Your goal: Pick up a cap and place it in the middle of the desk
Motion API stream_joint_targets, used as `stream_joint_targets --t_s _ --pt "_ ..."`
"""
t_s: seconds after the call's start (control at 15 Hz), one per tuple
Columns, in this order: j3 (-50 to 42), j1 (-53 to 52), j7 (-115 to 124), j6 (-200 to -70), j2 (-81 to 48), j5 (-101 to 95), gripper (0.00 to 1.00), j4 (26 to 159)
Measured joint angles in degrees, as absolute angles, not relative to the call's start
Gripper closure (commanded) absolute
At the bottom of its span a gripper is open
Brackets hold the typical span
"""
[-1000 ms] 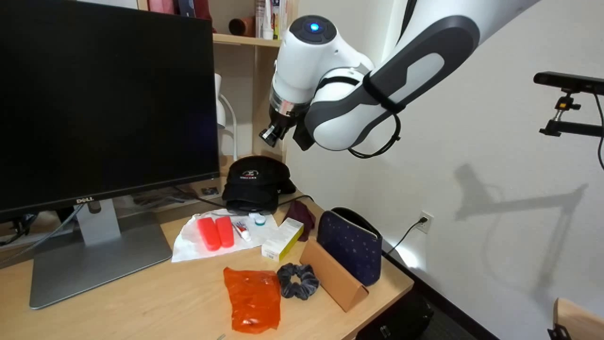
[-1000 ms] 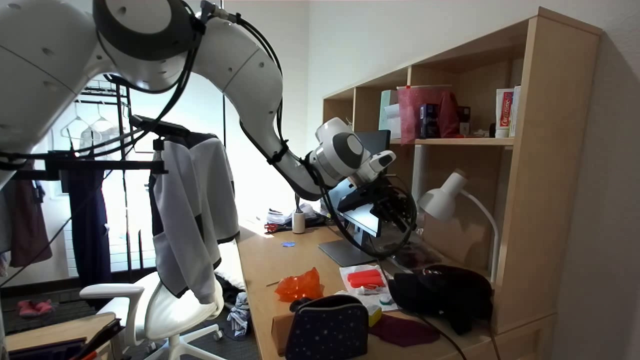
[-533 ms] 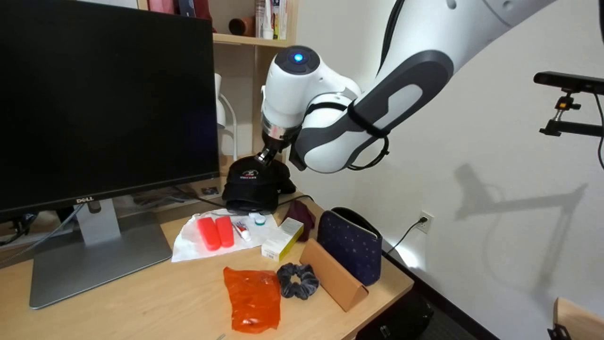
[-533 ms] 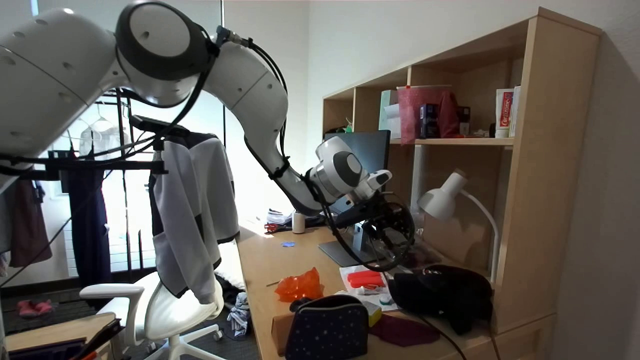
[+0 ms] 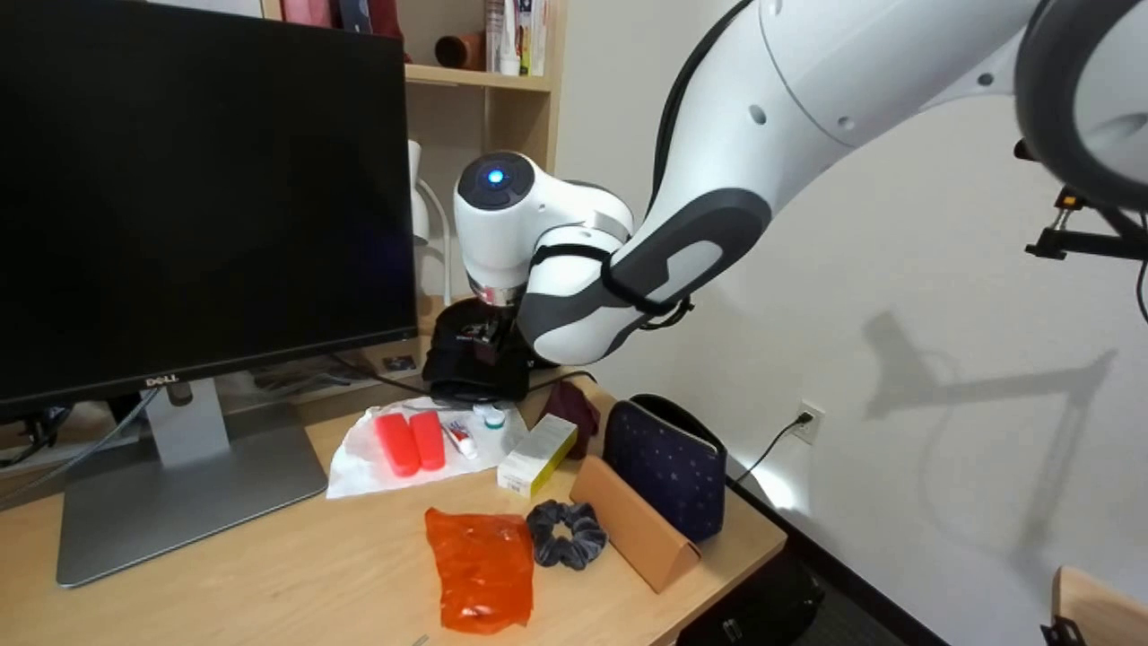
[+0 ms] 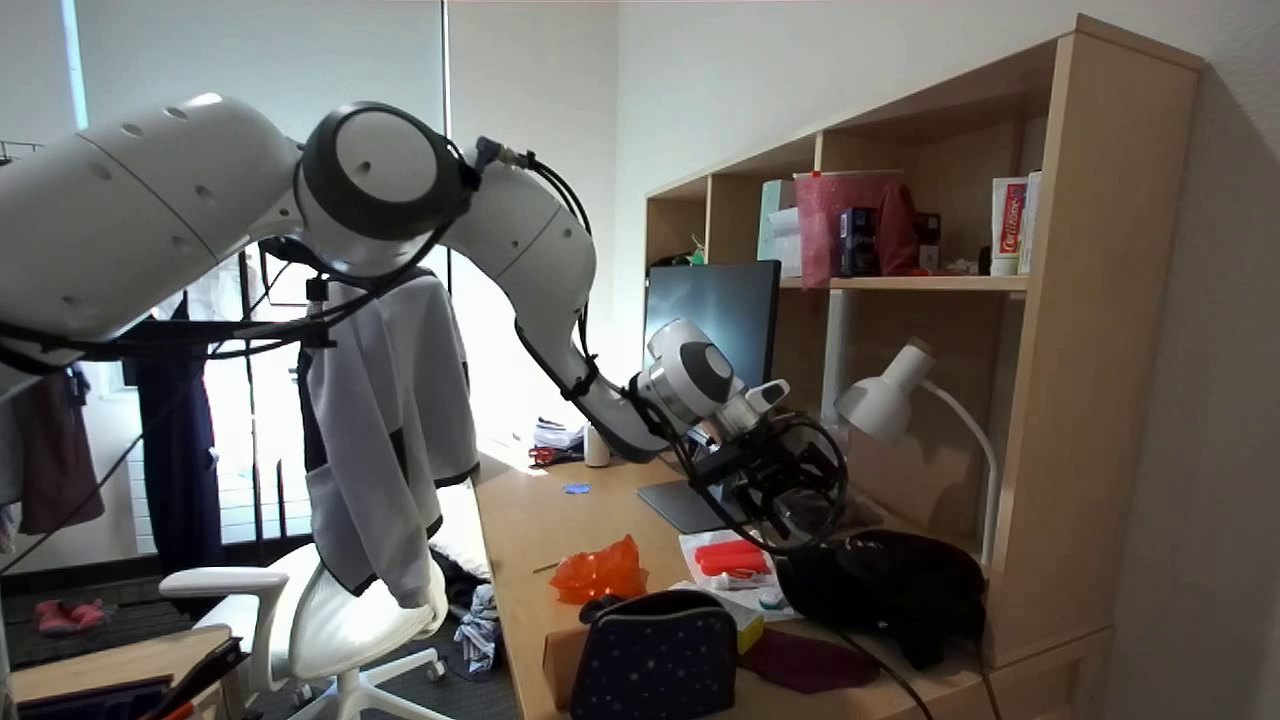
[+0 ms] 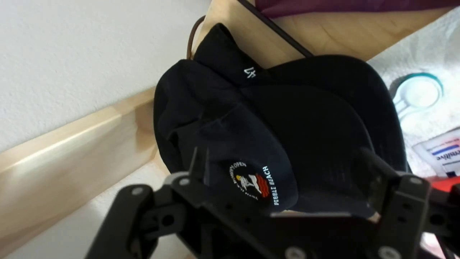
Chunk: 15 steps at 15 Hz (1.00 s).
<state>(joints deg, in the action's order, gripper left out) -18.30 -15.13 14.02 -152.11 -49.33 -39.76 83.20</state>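
Note:
A dark cap (image 7: 230,140) with a round coloured emblem sits in the back corner of the light wooden desk (image 5: 269,574). It rests on a black cap (image 7: 352,75) whose brim sticks out past it. Both exterior views show them as one dark stack. My gripper (image 7: 287,169) stands open over the dark cap in the wrist view, one fingertip above the crown and the other above the brim. Nothing appears gripped; whether the tips touch the fabric, I cannot tell. In an exterior view the gripper (image 5: 487,345) is dark against the cap and hard to make out.
A monitor (image 5: 206,188) stands beside the caps, with a lamp (image 6: 885,400) and shelf (image 5: 484,76) behind. In front lie a white cloth (image 5: 359,458) with pink cases, a box (image 5: 538,453), a maroon cloth (image 5: 581,408), a starry pouch (image 5: 668,467) and an orange bag (image 5: 484,570).
The arm has come down from well above the caps until the gripper is right at them. The caps and the other things on the desk have not moved.

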Motion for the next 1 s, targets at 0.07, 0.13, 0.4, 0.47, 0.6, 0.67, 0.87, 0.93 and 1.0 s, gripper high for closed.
stream_joint_targets --t_s 0.07,0.13,0.4,0.47,0.6,0.67,0.87,0.93,1.0 --pt "-18.29 -15.15 13.28 -150.41 -50.77 -39.92 0.0 81.39" --pt "-18.23 -15.15 12.5 -148.85 -52.22 -40.05 0.0 79.62" --pt "-17.0 -15.06 8.88 -144.85 -57.48 -40.07 0.0 73.91" --pt "-16.71 -15.02 8.36 -144.36 -58.59 -40.07 0.0 72.75" --pt "-16.09 -14.7 7.69 -144.14 -60.35 -40.07 0.0 70.85" --pt "-15.7 -14.44 7.45 -144.14 -61.0 -40.06 0.0 70.01" --pt "-15.42 -14.1 7.25 -144.15 -62.42 -40.06 0.0 67.91" --pt "-15.48 -14.02 7.25 -144.15 -62.84 -40.06 0.0 67.22" --pt "-15.56 -13.88 7.25 -144.17 -63.24 -40.06 0.0 66.54"
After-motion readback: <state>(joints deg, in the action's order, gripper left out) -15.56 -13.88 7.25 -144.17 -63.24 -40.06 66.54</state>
